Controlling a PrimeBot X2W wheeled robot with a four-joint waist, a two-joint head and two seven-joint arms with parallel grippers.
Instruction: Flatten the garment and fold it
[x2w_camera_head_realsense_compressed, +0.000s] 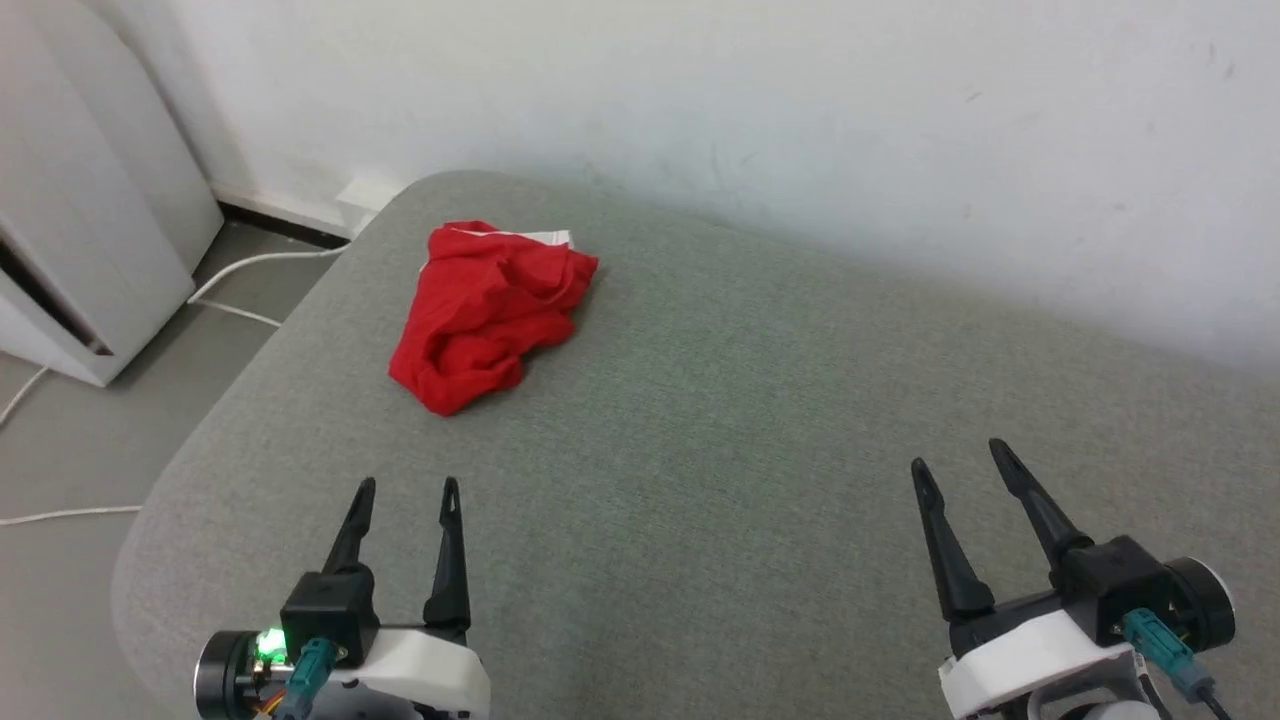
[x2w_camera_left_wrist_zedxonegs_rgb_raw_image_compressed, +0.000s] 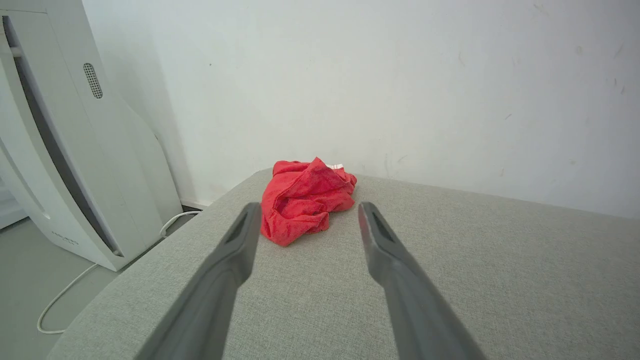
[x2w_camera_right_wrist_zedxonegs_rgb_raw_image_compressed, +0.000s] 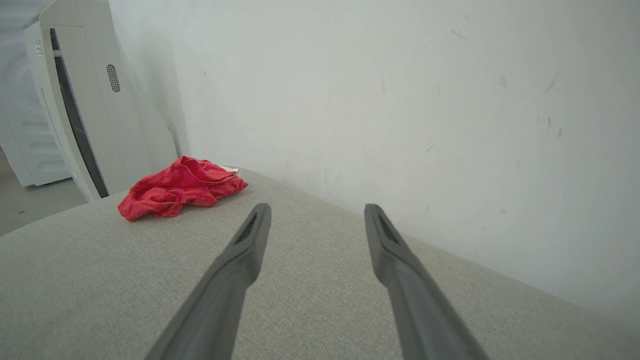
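Nearest, left gripper (x2w_camera_head_realsense_compressed: 410, 483) and right gripper (x2w_camera_head_realsense_compressed: 957, 453) hang open, empty. Garment (x2w_camera_head_realsense_compressed: 487, 312) lies crumpled far left; I judge flattening and folding both remain.

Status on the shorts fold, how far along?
Done: nothing; the garment lies crumpled at the grey cushion's far left corner. In hand: nothing; left gripper and right gripper sit near the robot with jaws open, apart from it. Left: reach it, spread it flat, fold.

The garment (x2w_camera_head_realsense_compressed: 487, 315) lies at the cushion's (x2w_camera_head_realsense_compressed: 760, 440) far left corner. A wall (x2w_camera_head_realsense_compressed: 800, 120) stands behind it, an appliance (x2w_camera_head_realsense_compressed: 80, 220) to the left.
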